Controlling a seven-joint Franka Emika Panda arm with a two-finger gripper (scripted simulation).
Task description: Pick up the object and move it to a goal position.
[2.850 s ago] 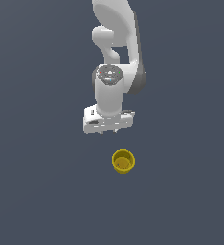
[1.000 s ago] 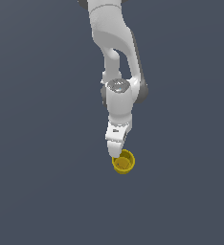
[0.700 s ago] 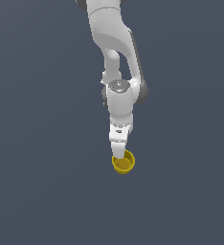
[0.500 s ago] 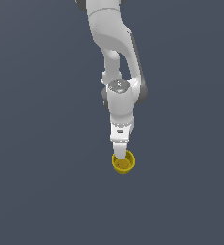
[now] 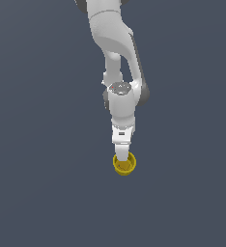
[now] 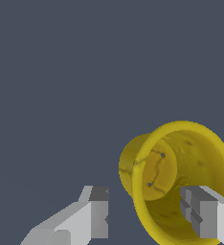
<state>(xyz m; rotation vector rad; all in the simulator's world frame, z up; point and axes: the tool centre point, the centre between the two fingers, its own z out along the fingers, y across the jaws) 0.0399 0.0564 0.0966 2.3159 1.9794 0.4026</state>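
Observation:
The mustard-yellow cup point(image 5: 125, 166) stands upright on the dark grey floor in the lower middle of the exterior view. My gripper point(image 5: 120, 158) points straight down at its rim on the exterior view's far side. In the wrist view the cup point(image 6: 181, 158) shows its open mouth and inner bottom. My gripper point(image 6: 150, 213) is open. One finger point(image 6: 98, 213) is outside the cup's wall and the other finger point(image 6: 200, 213) is inside the cup. Both pads stand apart from the wall between them.
The flat dark grey floor point(image 5: 42, 193) runs all around the cup. No other object shows in either view.
The arm has come down from above and beside the cup, turned its hand, and lowered the fingers onto the cup's rim. The cup has not moved.

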